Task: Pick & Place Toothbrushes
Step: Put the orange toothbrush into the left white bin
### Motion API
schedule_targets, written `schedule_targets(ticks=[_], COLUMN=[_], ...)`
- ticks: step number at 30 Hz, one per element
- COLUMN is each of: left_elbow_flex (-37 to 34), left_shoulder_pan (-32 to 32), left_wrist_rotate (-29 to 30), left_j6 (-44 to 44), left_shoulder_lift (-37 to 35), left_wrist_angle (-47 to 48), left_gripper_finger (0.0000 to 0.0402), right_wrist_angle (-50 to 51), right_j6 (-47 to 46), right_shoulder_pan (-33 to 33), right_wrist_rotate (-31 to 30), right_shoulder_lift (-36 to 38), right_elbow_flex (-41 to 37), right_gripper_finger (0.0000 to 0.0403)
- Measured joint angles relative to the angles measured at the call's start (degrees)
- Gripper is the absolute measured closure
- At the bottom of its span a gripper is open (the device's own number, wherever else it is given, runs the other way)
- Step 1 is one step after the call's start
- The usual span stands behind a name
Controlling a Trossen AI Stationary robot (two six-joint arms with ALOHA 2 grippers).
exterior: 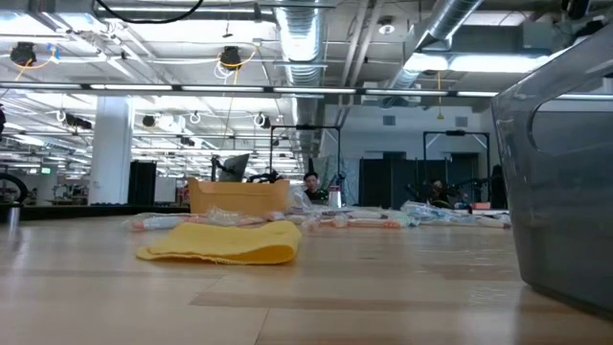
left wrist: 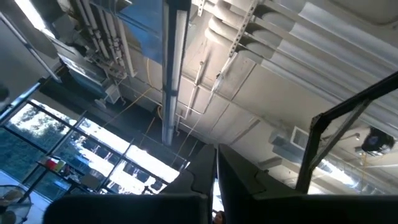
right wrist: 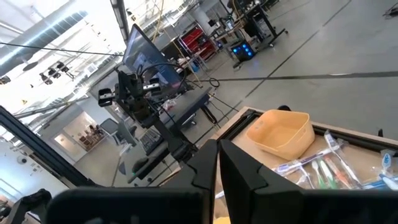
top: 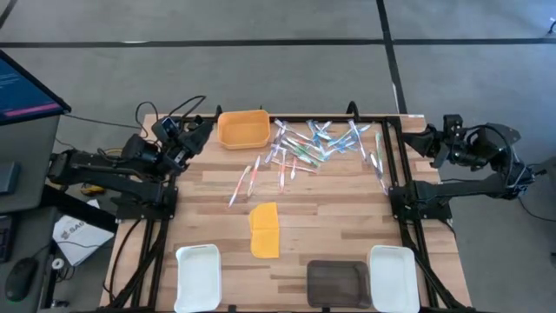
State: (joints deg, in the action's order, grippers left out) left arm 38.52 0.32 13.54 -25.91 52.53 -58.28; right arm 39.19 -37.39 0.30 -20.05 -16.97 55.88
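Observation:
The toothbrushes (top: pixel 306 146) are thin sticks in pink, green, blue and clear. They lie flat and scattered on the far middle of the wooden table, and some show in the right wrist view (right wrist: pixel 323 167) and low view (exterior: pixel 383 219). My left gripper (top: pixel 201 132) waits raised at the far left corner, shut, its fingers (left wrist: pixel 214 186) pointing up at the ceiling. My right gripper (top: pixel 424 141) waits at the far right edge, shut, with its fingers (right wrist: pixel 217 171) aimed toward the pile. Neither touches anything.
An orange bin (top: pixel 243 129) stands left of the pile. A flat yellow-orange cloth (top: pixel 265 229) lies mid-table. Two white trays (top: pixel 198 265) (top: pixel 393 276) and a dark clear tray (top: pixel 339 282) sit along the near edge. Black frame rails border the table sides.

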Motion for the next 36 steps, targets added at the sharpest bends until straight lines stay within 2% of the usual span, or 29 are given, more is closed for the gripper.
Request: schedule_targets(ticks=[2, 6, 12, 18, 23, 28, 31, 36], left_elbow_flex=[0.0, 0.0, 0.0, 0.0, 0.0, 4.3, 9.2, 17.9], left_shoulder_pan=[0.0, 0.1, 0.1, 2.8, 6.2, 9.2, 9.9, 10.2], left_wrist_rotate=[1.7, 0.9, -12.6, -18.7, -27.6, -33.1, -35.9, -35.0], left_j6=[-2.4, -7.5, -7.8, -10.4, -10.7, -11.0, -5.7, 4.7], left_shoulder_lift=[0.2, 0.6, 2.7, 3.4, 3.4, 3.4, 3.4, 3.4], left_wrist_angle=[0.5, 0.1, 0.8, 7.0, 12.1, 23.0, 33.8, 52.9], left_gripper_finger=[0.0389, 0.0389, 0.0389, 0.0389, 0.0389, 0.0389, 0.0389, 0.0389], right_wrist_angle=[-0.5, -2.6, -7.6, -13.2, -14.6, -16.3, -16.2, -16.1], right_j6=[-0.7, -1.7, -1.7, -1.7, -1.2, -1.2, -1.2, -1.2], right_shoulder_pan=[0.0, 0.0, 0.0, 0.0, 0.0, 0.0, -0.1, -1.1], right_wrist_rotate=[-0.1, -0.1, -0.9, -2.3, -2.8, -2.8, -2.8, -2.7], right_shoulder_lift=[0.0, -0.7, -3.4, -8.1, -12.3, -16.0, -17.7, -19.4], right_elbow_flex=[0.0, 0.0, -0.1, 0.0, -0.1, 0.0, 0.0, 0.0], right_gripper_finger=[0.0386, 0.0386, 0.0386, 0.0386, 0.0386, 0.0386, 0.0386, 0.0386])
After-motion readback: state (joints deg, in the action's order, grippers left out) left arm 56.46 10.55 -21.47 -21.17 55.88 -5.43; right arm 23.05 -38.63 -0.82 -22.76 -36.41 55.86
